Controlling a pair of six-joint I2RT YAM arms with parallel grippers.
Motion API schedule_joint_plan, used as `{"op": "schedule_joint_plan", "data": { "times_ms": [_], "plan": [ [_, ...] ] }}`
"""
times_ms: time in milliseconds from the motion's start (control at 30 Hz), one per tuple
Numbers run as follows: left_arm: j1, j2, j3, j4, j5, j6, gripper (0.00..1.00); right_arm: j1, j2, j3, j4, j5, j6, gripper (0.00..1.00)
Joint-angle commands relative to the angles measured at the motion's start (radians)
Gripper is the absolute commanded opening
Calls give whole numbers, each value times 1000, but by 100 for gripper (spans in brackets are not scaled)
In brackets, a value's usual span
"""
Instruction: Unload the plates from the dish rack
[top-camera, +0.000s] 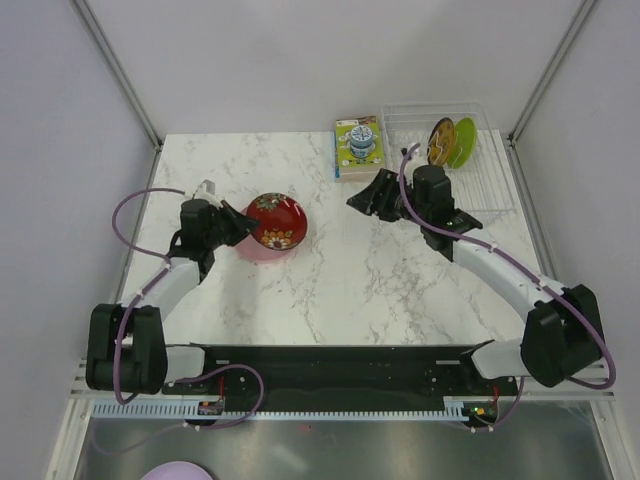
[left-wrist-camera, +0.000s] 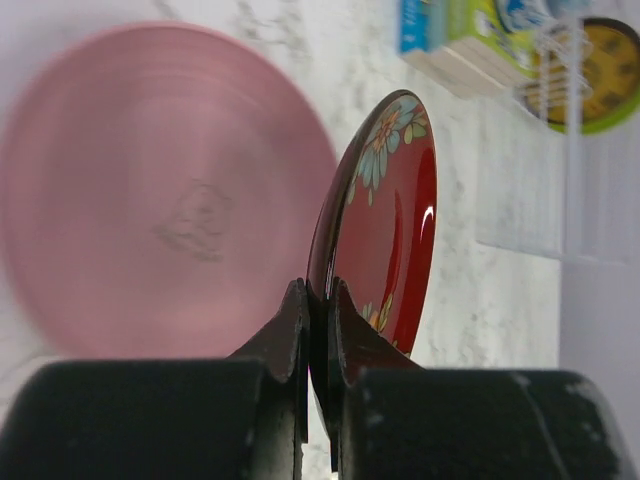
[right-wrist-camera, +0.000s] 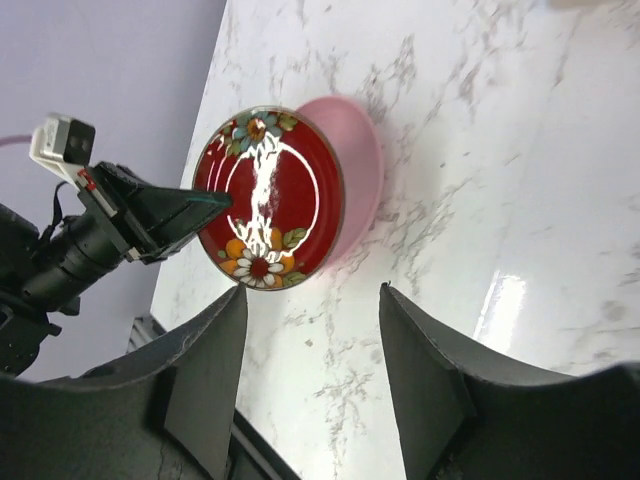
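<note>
My left gripper (top-camera: 243, 222) (left-wrist-camera: 318, 290) is shut on the rim of the red patterned plate (top-camera: 277, 221) (left-wrist-camera: 385, 230) (right-wrist-camera: 268, 197), holding it at a tilt. The plain pink plate (top-camera: 258, 253) (left-wrist-camera: 150, 190) (right-wrist-camera: 362, 165) lies flat on the table under it. My right gripper (top-camera: 365, 195) (right-wrist-camera: 312, 290) hangs open over the middle of the table, with nothing between its fingers. The clear dish rack (top-camera: 490, 170) stands at the back right. A yellow patterned plate (top-camera: 440, 141) (left-wrist-camera: 605, 70) and a lime green plate (top-camera: 463, 141) stand upright in it.
A green-yellow printed box (top-camera: 357, 147) (left-wrist-camera: 470, 40) lies just left of the rack. A pale lavender disc (top-camera: 178, 470) shows at the bottom edge, below the arm bases. Grey walls close the table on three sides.
</note>
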Motion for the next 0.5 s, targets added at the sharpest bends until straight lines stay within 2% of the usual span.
{"op": "schedule_joint_plan", "data": {
  "times_ms": [0, 133, 467],
  "plan": [
    [78, -9, 58, -105, -106, 116, 2, -62, -88, 29, -66, 36, -80, 61],
    [116, 64, 78, -80, -39, 130, 2, -108, -128, -6, -82, 28, -89, 61],
    [144, 209, 81, -22, -47, 127, 2, -132, -151, -44, -106, 17, -116, 60]
  ]
}}
